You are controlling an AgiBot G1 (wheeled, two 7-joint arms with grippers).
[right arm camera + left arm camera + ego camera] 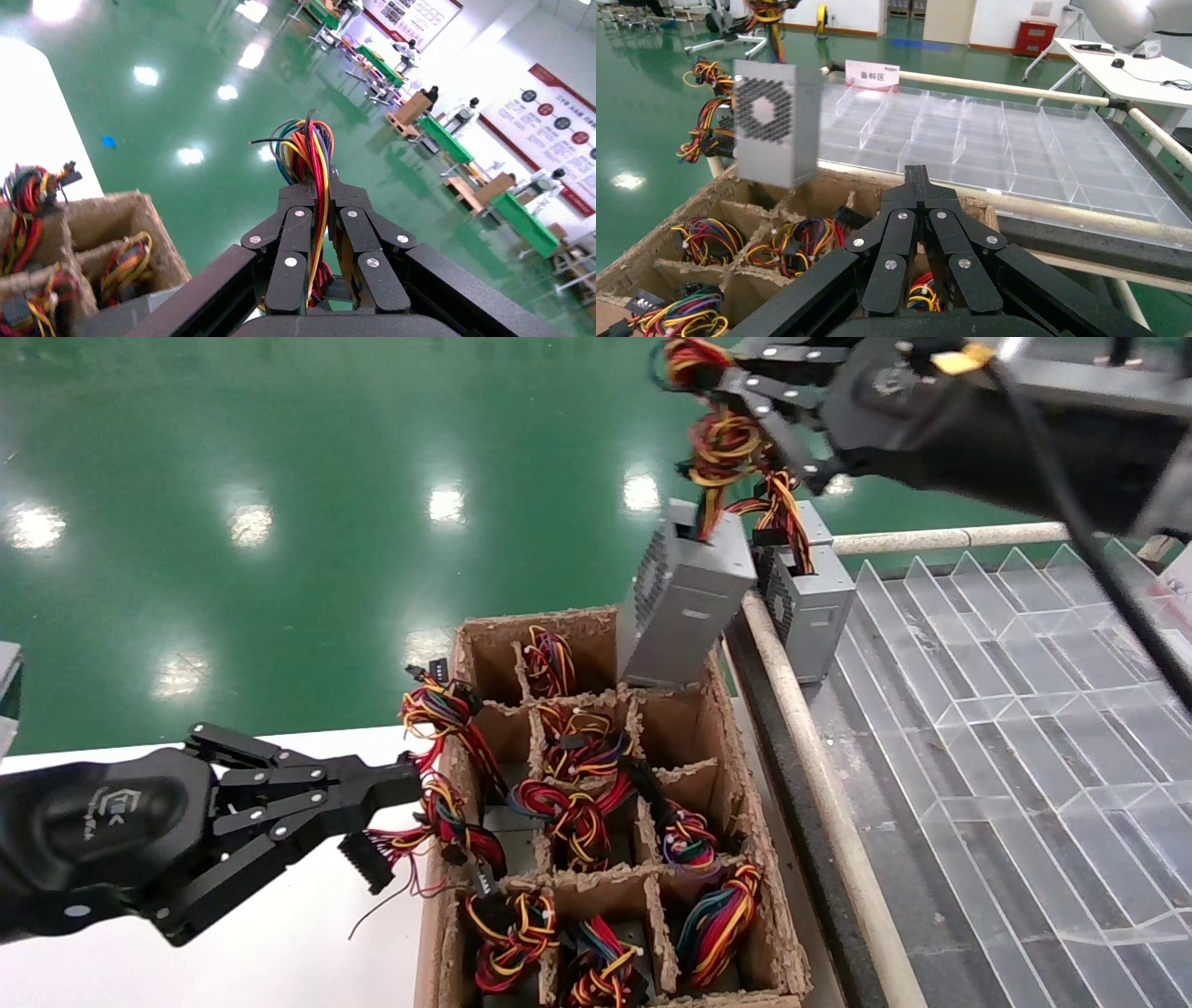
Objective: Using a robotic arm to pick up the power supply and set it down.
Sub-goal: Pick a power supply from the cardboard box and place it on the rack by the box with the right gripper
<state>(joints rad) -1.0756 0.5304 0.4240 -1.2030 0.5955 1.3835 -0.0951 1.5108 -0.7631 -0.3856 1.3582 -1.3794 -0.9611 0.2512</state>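
Note:
The power supply (684, 598), a grey metal box with a vent face, hangs tilted above the far right cell of the cardboard box (745, 784). Its lower edge is at the cell's rim. My right gripper (736, 379) is above it, shut on its red, yellow and black wire bundle (722, 444). In the right wrist view the wires (309, 154) run between the shut fingers of the right gripper (314, 189). The left wrist view shows the power supply (775, 123) with its fan grille. My left gripper (405, 789) is shut and empty beside the box's left wall.
Several cells of the cardboard box hold other units with coloured wire bundles (568, 812). A second grey unit (810, 598) stands on the clear divided tray (1006, 710) to the right. A pale pipe rail (801, 710) runs between box and tray. A white table (279, 943) lies under the left arm.

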